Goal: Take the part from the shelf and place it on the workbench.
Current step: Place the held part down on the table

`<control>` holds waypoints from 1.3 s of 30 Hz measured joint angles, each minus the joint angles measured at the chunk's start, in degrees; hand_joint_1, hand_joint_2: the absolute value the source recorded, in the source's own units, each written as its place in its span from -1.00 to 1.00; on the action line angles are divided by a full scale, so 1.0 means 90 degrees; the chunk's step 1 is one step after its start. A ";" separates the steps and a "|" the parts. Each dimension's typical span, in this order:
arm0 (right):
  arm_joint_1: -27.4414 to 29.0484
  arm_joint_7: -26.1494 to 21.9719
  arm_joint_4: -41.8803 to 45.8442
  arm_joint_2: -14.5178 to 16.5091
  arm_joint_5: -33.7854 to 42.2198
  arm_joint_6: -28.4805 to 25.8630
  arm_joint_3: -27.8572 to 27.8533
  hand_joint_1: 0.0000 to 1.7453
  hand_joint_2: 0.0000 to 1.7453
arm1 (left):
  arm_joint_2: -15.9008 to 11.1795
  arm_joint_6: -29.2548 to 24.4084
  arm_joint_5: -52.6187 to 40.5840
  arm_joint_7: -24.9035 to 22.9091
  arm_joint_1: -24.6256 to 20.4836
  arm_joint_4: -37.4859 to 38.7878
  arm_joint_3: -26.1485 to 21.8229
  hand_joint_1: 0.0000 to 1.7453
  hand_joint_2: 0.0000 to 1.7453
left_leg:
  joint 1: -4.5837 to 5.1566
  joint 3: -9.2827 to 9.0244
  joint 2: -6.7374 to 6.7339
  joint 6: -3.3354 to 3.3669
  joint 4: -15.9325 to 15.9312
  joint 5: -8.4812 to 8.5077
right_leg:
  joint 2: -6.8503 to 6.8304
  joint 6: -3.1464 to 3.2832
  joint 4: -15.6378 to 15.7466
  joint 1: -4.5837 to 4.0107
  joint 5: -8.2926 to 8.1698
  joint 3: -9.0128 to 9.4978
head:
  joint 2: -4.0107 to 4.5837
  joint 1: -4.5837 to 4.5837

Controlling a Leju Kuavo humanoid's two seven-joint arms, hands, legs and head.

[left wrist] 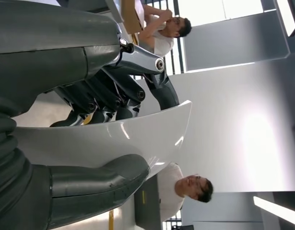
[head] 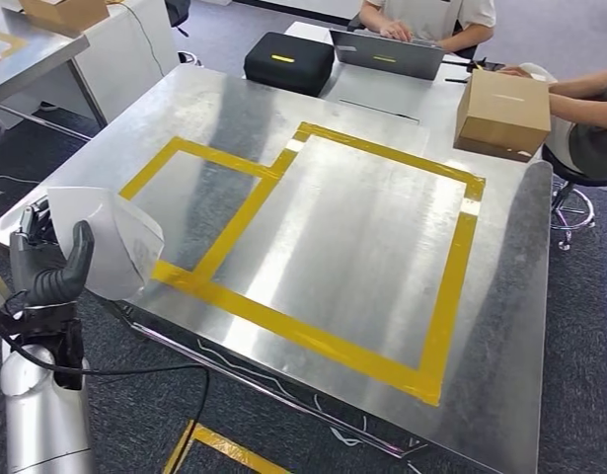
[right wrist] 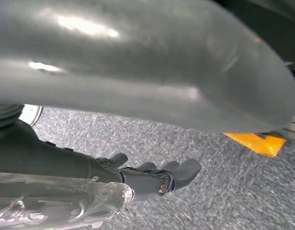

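Head view: part (head: 110,240), a curved white panel, is held in the left hand (head: 50,272) at the near left corner of the workbench (head: 344,227); the taped yellow outline (head: 449,296) lies ahead and to the right of it, so a forward, rightward carry is judged to be needed.
Left wrist view: the thumb (left wrist: 99,184) is pressed on one face of the panel and the dark fingers (left wrist: 113,98) are curled against the other; its long axis is seen running outward from the palm.
Right wrist view: the right hand (right wrist: 153,175) is hung over carpet, fingers loosely curled on nothing, so the left is the nearer hand.
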State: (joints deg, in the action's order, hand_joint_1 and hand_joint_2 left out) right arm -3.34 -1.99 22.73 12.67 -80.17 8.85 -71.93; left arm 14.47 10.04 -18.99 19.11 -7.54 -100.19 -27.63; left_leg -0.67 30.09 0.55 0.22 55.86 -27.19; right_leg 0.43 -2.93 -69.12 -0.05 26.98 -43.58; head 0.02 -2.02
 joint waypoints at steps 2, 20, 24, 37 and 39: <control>0.0002 0.0018 0.0000 0.0001 -0.0001 -0.0001 -0.0001 -1.00 -1.00 | -0.0001 -0.0017 -0.0083 -0.0010 0.0016 0.0000 0.0008 1.00 1.00 | -0.0006 0.0070 0.0000 -0.0017 0.0005 0.0053 | -0.0001 -0.0041 -0.0598 0.0028 0.0289 -0.0135 | 0.0000 0.0002; -0.0041 0.0181 0.0007 0.0013 -0.0004 -0.0256 -0.0019 -1.00 -1.00 | -0.0525 -0.0631 -0.2592 -0.0032 -0.0357 0.0271 0.0129 1.00 1.00 | -0.0043 0.0243 0.0011 -0.0293 -0.0102 0.0309 | 0.0066 0.0211 0.1212 0.0005 -0.0268 0.0989 | 0.0000 0.0010; -0.0058 -0.0255 0.0045 -0.0041 0.0147 -0.0286 -0.0056 -1.00 -1.00 | -0.0686 -0.0834 -0.3587 -0.0130 -0.0446 0.0639 0.0237 1.00 1.00 | -0.0043 0.0273 0.0012 -0.0326 -0.0100 0.0334 | 0.0061 0.0207 0.1213 0.0005 -0.0299 0.0962 | 0.0000 0.0011; -0.0102 0.0224 -0.0016 -0.0205 -0.0015 -0.0373 -0.0094 -1.00 -1.00 | -0.1119 -0.1851 -0.6472 -0.0752 -0.1427 0.3009 0.2409 1.00 1.00 | -0.0022 0.0333 0.0017 -0.0294 -0.0075 0.0374 | 0.0048 0.0167 0.1222 0.0032 -0.0366 0.0926 | 0.0000 0.0013; -0.0099 0.0229 -0.0026 -0.0209 -0.0030 -0.0369 -0.0093 -1.00 -1.00 | -0.1206 -0.1913 -0.6639 -0.0784 -0.1479 0.3297 0.2699 1.00 1.00 | -0.0022 0.0334 0.0016 -0.0293 -0.0075 0.0374 | 0.0050 0.0166 0.1222 0.0033 -0.0366 0.0924 | 0.0000 0.0012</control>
State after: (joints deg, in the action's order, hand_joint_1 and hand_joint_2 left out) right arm -4.23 0.07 22.50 10.79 -80.44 5.52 -72.77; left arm 3.62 -7.18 -78.74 12.05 -20.85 -70.52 -3.33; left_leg -0.87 33.09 0.70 -2.42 55.18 -23.82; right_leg 0.88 -1.43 -58.13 0.25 23.68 -35.26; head 0.02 -1.91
